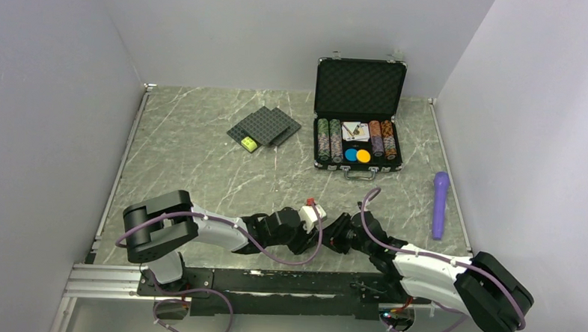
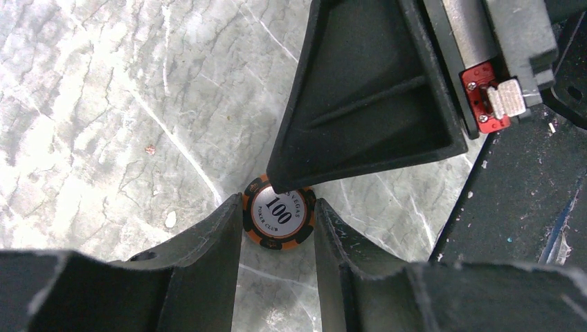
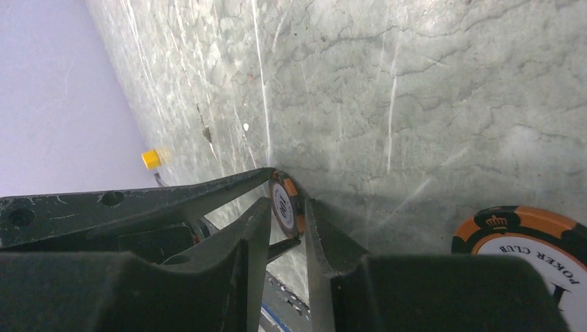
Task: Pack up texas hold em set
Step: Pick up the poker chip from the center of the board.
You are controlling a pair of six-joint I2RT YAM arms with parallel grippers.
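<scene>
Well, orange-and-black chip (image 2: 278, 211); white centre

The top view looks down from high behind the near edge over the whole table (image 1: 201, 169). Both wrist views sit very close above the table, facing each other, and share one orange chip (image 2: 279, 213) (image 3: 285, 205) at lower centre.

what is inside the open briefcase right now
In the briefcase: chip rows at both sides, cards in the middle, a blue disc and an orange disc nearer the arms. Whatever lies beneath the chips and cards is covered.
</scene>
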